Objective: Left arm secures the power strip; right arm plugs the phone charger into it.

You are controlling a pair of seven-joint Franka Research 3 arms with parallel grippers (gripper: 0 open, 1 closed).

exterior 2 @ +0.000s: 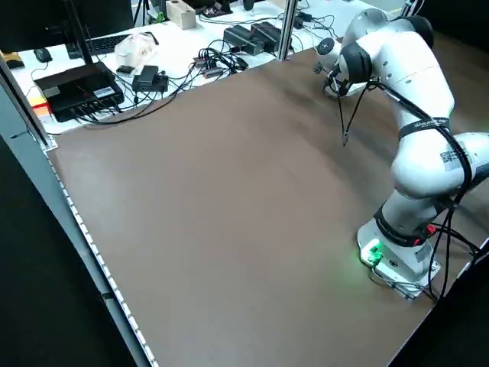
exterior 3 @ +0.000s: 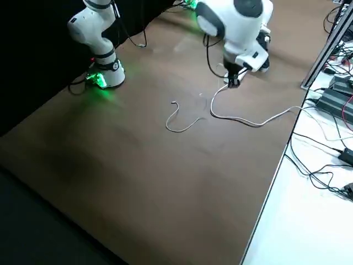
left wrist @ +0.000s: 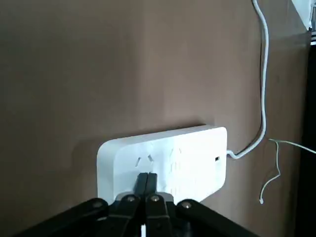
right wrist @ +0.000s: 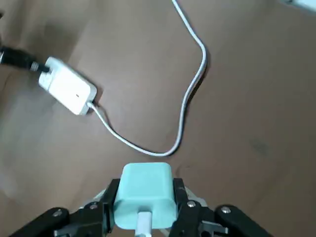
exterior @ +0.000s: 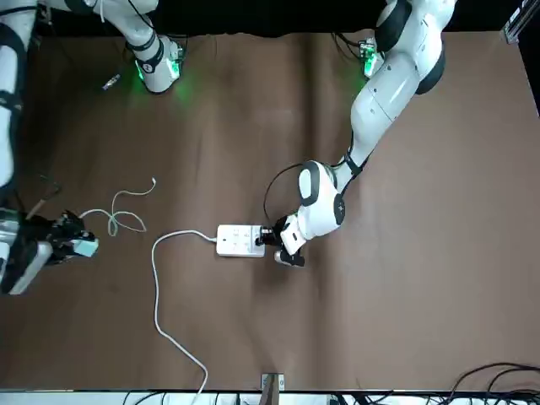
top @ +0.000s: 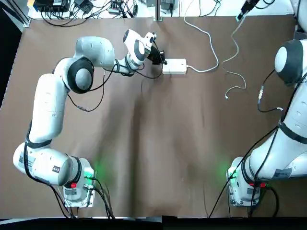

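left tool (left wrist: 146, 185) pinched fully closed, tips pressing the end of the power strip (top: 174, 66) flat on the brown surface (top: 144, 143), right tool (right wrist: 144, 207) up near the far edge clamped round the teal phone charger (right wrist: 144, 195), well apart from the strip

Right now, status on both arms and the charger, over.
Left end effector shut, pressing the power strip's end on the table. Right end effector shut on the phone charger, held well clear of the strip. Nothing between them but thin white cable.
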